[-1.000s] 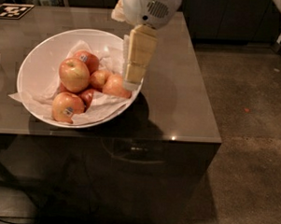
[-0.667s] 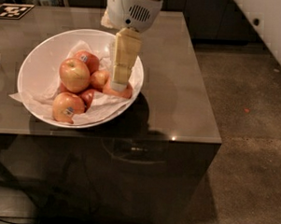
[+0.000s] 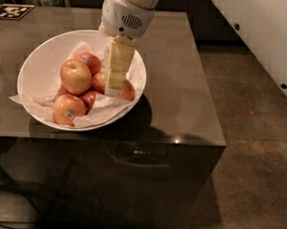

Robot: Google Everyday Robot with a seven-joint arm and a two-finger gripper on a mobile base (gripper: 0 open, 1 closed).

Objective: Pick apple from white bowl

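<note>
Gripper: the gripper [image 3: 113, 89] is hanging from the white arm [image 3: 126, 15] down over the right half of the bowl [image 3: 36, 59]; its tan tip is over the fruit, with an orange-yellow apple [image 3: 129, 91] just to its right and a redder apple [image 3: 99, 81] just to its left; I cannot tell whether it is touching either

Grip: from where I am standing I cannot tell whether it is released or clenched

Apple: the apple [image 3: 76, 76] is resting on top of the pile, left of the bowl's middle; it is lying to the left of the gripper and apart from it, with the redder apple between them

Other fruit: a stickered apple [image 3: 90, 61] is sitting just behind the apple, toward the far rim; a second stickered apple [image 3: 67, 109] is lying in front of it, near the front rim

Paper: crumpled white paper [image 3: 105, 112] is lining the bowl; one corner is poking out over the left rim

Bowl: it is sitting on the left part of the table [image 3: 184, 65], close to the front edge

Table: its glossy brown top is reflecting the light; a black-and-white marker [image 3: 12, 10] is lying at the far left corner
</note>
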